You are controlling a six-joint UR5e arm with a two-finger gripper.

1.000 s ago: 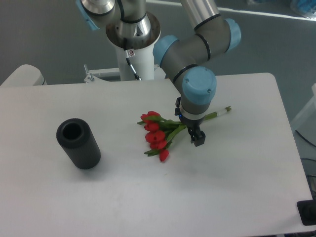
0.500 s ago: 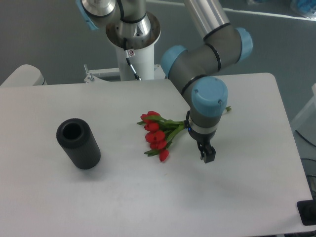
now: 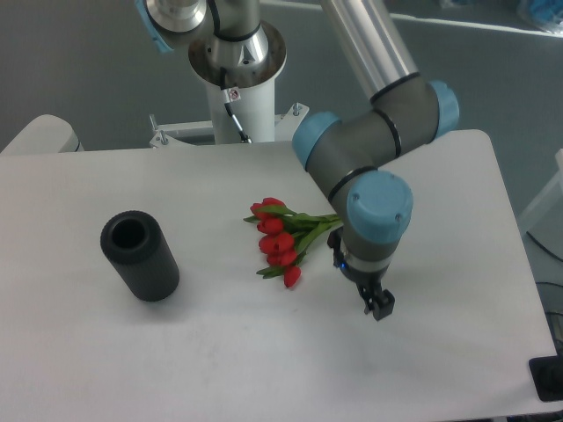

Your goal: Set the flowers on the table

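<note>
Placement is judged essentially done: the flowers (image 3: 283,242) are lying flat on the white worktop (image 3: 264,360), near its middle. The red blooms are fanned toward the left. The green stems run up and to the right and are hidden behind the arm's wrist; how far they extend cannot be seen. The bunch is not lifted or propped by anything visible.

The black cylinder (image 3: 140,256) is standing upright well to the left, open end facing up. It is well apart from the flowers, and nothing is seen inside its opening.

The gripper (image 3: 379,305) is positioned right of and below the bunch, low over bare worktop, pointing straight down. No stem, leaf or bloom is seen between the fingers, so nothing is held. No contact with the flowers is visible at the gripper tip; a clear gap of white surface separates it from the nearest bloom. Only a small dark tip is shown, and the wrist housing covers most of it from above. Whether the fingers are spread or pressed together cannot be told from this view. The gripper is not in contact with the worktop either.

Remaining work is judged to be limited to clearing the arm away from the bunch. Risk is judged low; only the hidden stems under the wrist could be snagged.
</note>
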